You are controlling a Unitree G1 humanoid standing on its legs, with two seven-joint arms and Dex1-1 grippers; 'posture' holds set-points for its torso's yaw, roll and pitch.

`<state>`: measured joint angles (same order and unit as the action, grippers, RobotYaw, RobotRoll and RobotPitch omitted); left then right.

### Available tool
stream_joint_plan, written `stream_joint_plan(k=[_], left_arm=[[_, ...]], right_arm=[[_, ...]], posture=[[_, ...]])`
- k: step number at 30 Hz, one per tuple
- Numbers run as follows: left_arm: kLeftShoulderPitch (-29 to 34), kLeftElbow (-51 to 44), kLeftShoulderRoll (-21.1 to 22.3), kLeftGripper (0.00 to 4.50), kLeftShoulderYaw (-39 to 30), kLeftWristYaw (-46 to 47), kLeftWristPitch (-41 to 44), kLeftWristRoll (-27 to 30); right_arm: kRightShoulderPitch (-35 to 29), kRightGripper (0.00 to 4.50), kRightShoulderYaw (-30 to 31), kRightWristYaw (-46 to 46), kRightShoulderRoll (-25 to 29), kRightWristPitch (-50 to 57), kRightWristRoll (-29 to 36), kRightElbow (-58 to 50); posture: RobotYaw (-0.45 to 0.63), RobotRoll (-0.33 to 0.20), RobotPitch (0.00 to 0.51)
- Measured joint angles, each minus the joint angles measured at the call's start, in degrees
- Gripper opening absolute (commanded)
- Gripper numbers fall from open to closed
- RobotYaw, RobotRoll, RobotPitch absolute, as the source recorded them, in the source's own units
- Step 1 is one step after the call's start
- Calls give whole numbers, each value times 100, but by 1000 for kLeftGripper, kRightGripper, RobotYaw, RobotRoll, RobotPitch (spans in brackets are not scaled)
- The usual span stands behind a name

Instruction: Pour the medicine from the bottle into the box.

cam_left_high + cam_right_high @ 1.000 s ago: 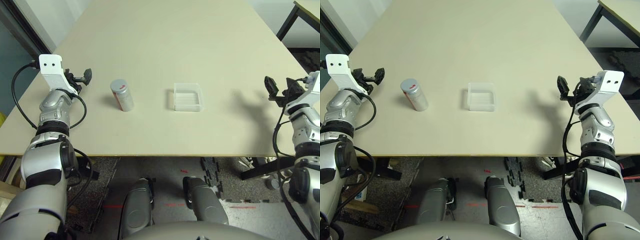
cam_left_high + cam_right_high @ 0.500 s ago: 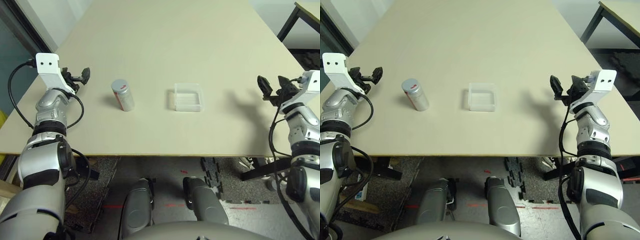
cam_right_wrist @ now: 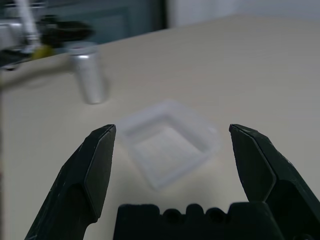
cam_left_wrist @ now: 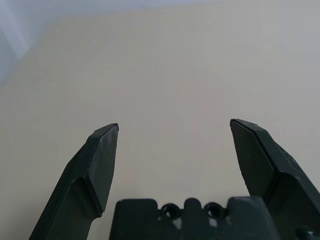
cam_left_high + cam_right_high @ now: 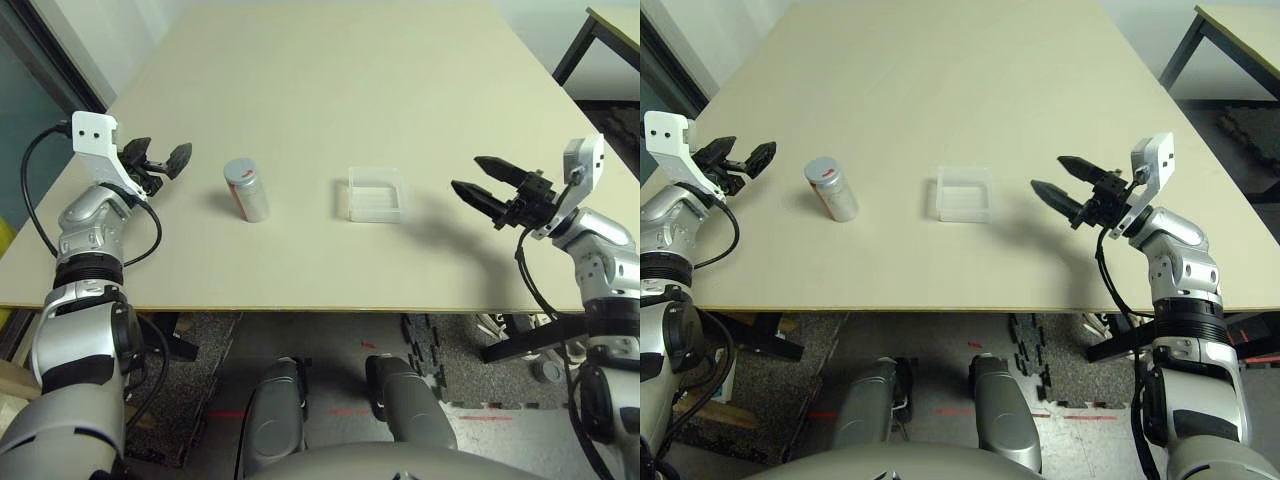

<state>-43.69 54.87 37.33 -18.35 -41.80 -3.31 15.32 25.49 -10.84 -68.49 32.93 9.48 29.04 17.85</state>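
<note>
Our right claw (image 5: 1065, 180) has swung inward toward the box (image 5: 963, 193), fingers spread. Our left claw (image 5: 158, 157), also spread, waits beside the capped bottle (image 5: 245, 189). Nothing is gripped yet.

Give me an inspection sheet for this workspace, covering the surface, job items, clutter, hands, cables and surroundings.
Surface: beige table, bare apart from the job's things.
Job's things: bottle upright with its grey cap on, toward the robot's left; clear box beside it near the middle, apart from it, looks empty. Medicine: nothing seen.
Clutter: nothing seen.
Hands: left hand open, beside the bottle, not touching it; right hand open, pointing at the box from the right, clear of it.
Cables: black cable looping at the left wrist; another at the right wrist.
Surroundings: a second table at far right; dark floor mats below.
</note>
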Motion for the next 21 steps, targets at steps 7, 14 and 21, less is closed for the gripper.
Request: stream_joint_plan(k=[7, 14, 21], left_arm=[[594, -1062, -10, 4478, -27, -425, 529, 279], [1511, -2248, -92, 4478, -130, -645, 849, 677], [2437, -3353, -303, 4478, -204, -738, 1014, 1056]], right_arm=[[13, 4500, 495, -564, 59, 175, -63, -231], [249, 4500, 598, -634, 36, 102, -195, -122], [338, 4500, 707, -646, -48, -73, -371, 164]], posture=[[-68, 0, 136], [-47, 0, 143], [-38, 0, 146]])
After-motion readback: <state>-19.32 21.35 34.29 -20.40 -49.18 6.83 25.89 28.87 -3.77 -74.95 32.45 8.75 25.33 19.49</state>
